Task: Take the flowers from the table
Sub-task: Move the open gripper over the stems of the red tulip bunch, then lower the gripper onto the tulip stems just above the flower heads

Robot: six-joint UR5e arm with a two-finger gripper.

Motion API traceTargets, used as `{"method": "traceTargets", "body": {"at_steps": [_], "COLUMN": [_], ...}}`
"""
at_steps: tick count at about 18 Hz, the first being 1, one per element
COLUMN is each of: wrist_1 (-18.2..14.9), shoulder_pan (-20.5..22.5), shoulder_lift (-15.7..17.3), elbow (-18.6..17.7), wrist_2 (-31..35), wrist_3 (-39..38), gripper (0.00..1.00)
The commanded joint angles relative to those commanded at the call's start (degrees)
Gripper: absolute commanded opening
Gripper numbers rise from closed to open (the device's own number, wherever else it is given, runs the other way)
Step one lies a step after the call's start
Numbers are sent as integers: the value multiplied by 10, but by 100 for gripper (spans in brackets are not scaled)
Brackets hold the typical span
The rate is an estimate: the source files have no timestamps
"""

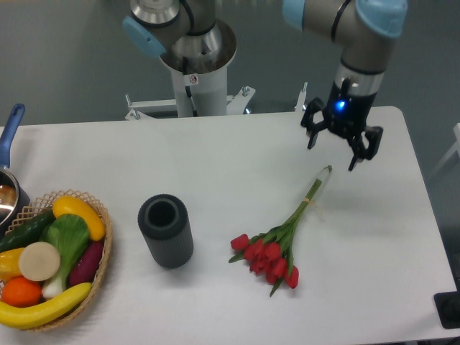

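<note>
White table [215, 154] carrying flowers [277, 248], no readable writing anywhere
Gripper [341, 149] is hovering with fingers spread, empty, above the stem tips; tulips are lying right of a dark cylinder [166, 231], with a vegetable basket [105, 253] and saucepan [8, 188] sitting far left

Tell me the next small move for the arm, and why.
Probably lower the gripper toward the stem end of the flowers while shifting slightly left. It hovers open above the table, just up and right of the stem tips, holding nothing, and the flowers lie flat and untouched.
</note>
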Motion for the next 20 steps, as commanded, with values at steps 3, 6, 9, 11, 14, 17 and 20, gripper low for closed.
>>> {"method": "traceTargets", "body": {"at_steps": [3, 6, 9, 11, 14, 17, 20], "wrist_1": [17, 88, 98, 99, 101, 101, 101], "shoulder_pan": [-15, -25, -41, -49, -65, -76, -83], "shoulder_lift": [-20, -36, -51, -62, -81, -98, -113], "elbow": [-3, -25, -28, -26, -21, -19, -14], "wrist_2": [0, 7, 30, 55, 70, 70, 70], "wrist_3": [-2, -26, -49, -67, -75, -83, -96], "gripper": [100, 100, 100, 100, 100, 100, 100]}}
